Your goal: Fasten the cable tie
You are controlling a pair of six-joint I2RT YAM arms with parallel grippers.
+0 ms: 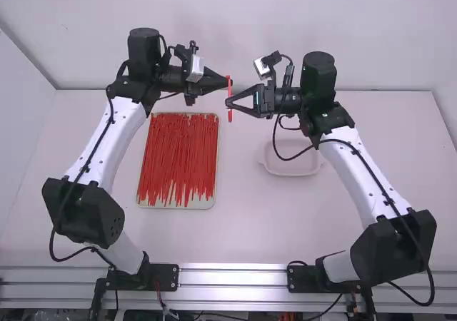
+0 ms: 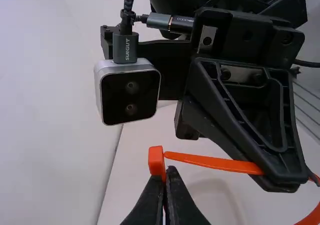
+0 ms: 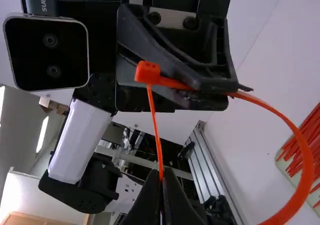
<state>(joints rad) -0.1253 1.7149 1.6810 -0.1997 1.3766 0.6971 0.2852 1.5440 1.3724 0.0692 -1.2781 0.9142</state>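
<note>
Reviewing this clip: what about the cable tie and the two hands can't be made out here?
Whether the tail is through the head of the cable tie: too small in the high view; both wrist views see the head only from outside.
The tie's loop: cut off by the frame edge in both wrist views.
The right hand's pinch on the tail: left wrist view, hidden behind that hand's own finger.

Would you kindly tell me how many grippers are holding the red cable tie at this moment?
2. The left gripper is shut on the cable tie right by its head; the right gripper is shut on the thin strap running from that head.
</note>
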